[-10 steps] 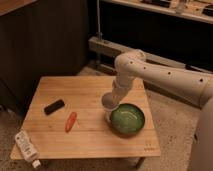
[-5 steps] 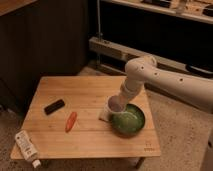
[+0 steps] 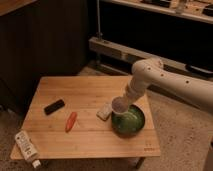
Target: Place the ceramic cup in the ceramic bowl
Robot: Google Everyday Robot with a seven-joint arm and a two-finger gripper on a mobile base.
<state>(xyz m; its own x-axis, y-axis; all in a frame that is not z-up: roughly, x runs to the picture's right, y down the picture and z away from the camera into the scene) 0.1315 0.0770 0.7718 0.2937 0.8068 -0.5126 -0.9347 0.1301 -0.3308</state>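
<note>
- Camera view: white arm comes in from the right and bends down over the wooden table.
- gripper sits over the left rim of the ceramic bowl, on the table's right side.
- ceramic cup is at the gripper tip, mouth tilted towards the camera, above the bowl's left edge. The grip looks closed on the cup, though the fingers are hard to make out.
- Can't tell if the cup touches the rim.
- pale block lies just left of the bowl.
- orange item at mid-table, black item left of it, white bottle at the near-left corner.
</note>
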